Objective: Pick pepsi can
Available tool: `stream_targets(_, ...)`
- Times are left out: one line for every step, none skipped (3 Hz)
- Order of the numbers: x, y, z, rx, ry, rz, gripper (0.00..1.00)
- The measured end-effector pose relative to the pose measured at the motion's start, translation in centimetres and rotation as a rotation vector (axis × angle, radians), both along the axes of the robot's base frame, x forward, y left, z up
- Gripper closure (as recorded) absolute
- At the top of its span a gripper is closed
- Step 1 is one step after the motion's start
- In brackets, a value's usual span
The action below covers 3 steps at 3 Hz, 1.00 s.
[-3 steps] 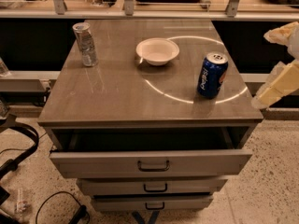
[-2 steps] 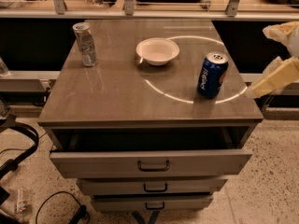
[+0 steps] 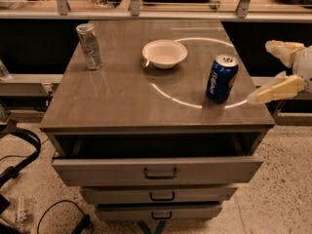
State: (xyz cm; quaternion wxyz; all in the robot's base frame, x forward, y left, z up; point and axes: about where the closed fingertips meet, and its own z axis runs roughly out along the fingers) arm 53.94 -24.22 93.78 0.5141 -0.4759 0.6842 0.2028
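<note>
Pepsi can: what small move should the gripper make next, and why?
Probably ease the gripper leftward toward the pepsi can. The can stands upright near the right edge of the cabinet top; the gripper hangs just beyond that edge, open, not touching the can.

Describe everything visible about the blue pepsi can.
The blue metal cylindrical pepsi can has white vertical lettering, a red-orange patch and a silver top. It stands upright near the right front of the grey-brown cabinet top, touching only that surface. The cream two-finger end effector hangs open just to its right, off the edge, apart from it.
</note>
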Motion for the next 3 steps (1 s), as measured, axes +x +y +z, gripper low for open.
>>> stream_targets(0.9, 0.3, -1.5, 0.127, -0.016, 0.033, 0.0)
stream_targets(2.8, 1.1, -2.6, 0.237, -0.023, 0.072, 0.0)
stream_targets(3.6, 1.7, -2.8, 0.274, -0.022, 0.089, 0.0)
